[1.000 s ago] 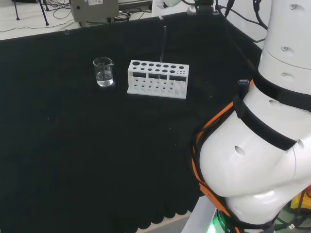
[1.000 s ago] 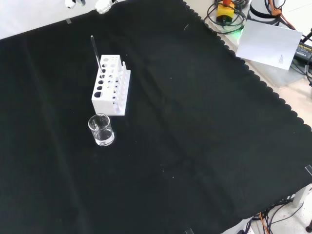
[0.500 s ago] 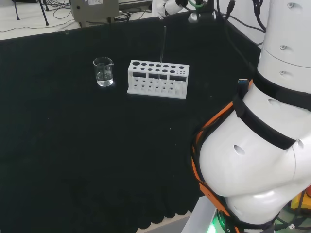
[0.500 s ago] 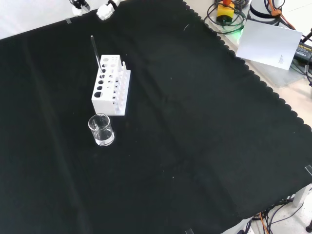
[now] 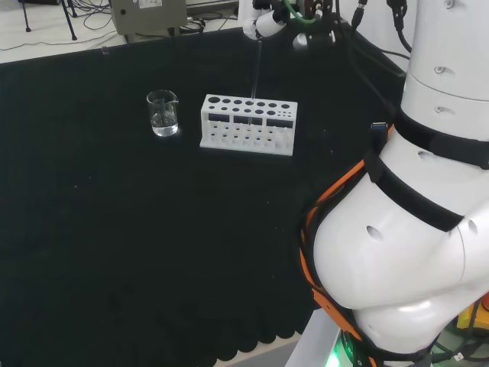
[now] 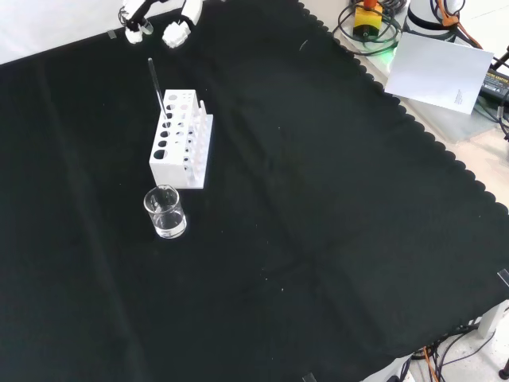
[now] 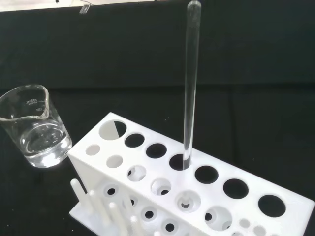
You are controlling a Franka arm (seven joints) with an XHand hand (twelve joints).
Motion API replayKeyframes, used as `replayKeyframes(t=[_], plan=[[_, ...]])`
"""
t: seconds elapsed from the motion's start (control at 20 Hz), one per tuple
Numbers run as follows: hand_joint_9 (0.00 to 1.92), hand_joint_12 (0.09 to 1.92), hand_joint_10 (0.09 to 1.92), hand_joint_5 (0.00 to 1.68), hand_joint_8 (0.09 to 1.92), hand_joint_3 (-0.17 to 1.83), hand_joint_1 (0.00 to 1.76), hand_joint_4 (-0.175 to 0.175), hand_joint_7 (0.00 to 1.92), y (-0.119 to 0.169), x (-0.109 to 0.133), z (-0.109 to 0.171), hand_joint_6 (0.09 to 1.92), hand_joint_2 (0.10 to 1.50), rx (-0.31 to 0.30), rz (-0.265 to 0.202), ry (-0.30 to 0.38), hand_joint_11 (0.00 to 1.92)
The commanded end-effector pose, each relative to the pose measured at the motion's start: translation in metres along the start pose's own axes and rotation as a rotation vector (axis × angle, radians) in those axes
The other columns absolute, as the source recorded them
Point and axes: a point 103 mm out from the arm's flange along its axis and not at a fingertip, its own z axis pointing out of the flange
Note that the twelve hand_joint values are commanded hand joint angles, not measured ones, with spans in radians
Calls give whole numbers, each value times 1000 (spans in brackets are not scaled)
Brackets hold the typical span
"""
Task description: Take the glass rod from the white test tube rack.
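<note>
A clear glass rod (image 5: pixel 257 69) stands upright in a back-row hole of the white test tube rack (image 5: pixel 248 126). In the front view the rod (image 6: pixel 155 83) rises from the rack (image 6: pixel 181 142), and the hand (image 6: pixel 176 30) hovers just beyond the rod's top, open, with its white fingertips spread apart and nothing between them. In the head view the hand (image 5: pixel 263 21) is above and behind the rod's upper end. The wrist view looks down on the rod (image 7: pixel 190 88) and the rack (image 7: pixel 206 196) from close by.
A small glass beaker (image 5: pixel 163 113) holding some clear liquid stands on the black cloth to the left of the rack in the head view; it also appears as the beaker (image 6: pixel 165 212) and the beaker (image 7: pixel 34 129). The arm's big white links (image 5: pixel 412 214) stand at the head view's right.
The hand has come further into both the head and front views, moving down toward the top of the rod. Rod, rack and beaker have not moved.
</note>
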Motion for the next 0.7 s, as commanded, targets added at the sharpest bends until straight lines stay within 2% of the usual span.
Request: replayKeyframes(t=[0.05,0.7], plan=[[918,1335,1189,305,1141,508,586,-175,694,9,1,12,867,924,10,-24,8,793],[1047,1325,1345,316,1153,522,600,-175,708,21,-3,30,901,922,31,-31,13,1183]])
